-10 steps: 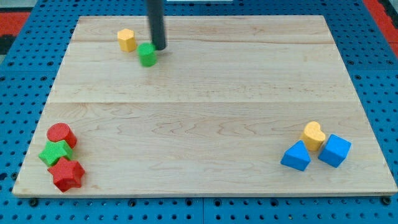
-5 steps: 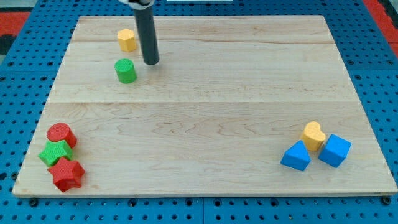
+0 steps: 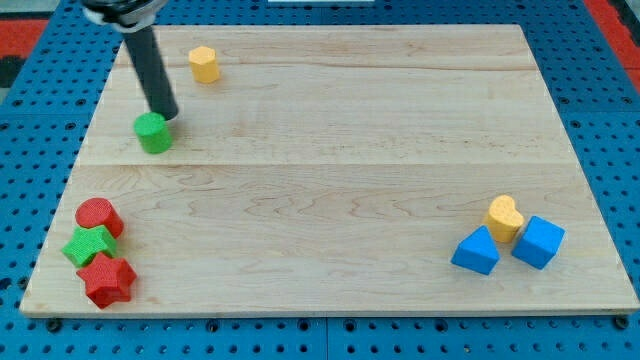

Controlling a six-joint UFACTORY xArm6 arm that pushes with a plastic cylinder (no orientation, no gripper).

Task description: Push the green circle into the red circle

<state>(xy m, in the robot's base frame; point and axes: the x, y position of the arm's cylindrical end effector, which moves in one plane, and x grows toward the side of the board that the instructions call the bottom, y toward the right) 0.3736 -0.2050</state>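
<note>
Here, my tip (image 3: 166,113) touching green circle (image 3: 154,133), red circle (image 3: 98,216) well below on pale wooden board (image 3: 350,200); no jaws in view

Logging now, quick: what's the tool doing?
No gripper: my tip holds nothing, touching the green circle at its upper right.

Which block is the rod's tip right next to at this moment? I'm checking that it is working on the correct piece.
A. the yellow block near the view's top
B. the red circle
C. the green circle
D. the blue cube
C. My tip sits against the upper right side of the green circle, far from the red circle near the view's bottom left.
</note>
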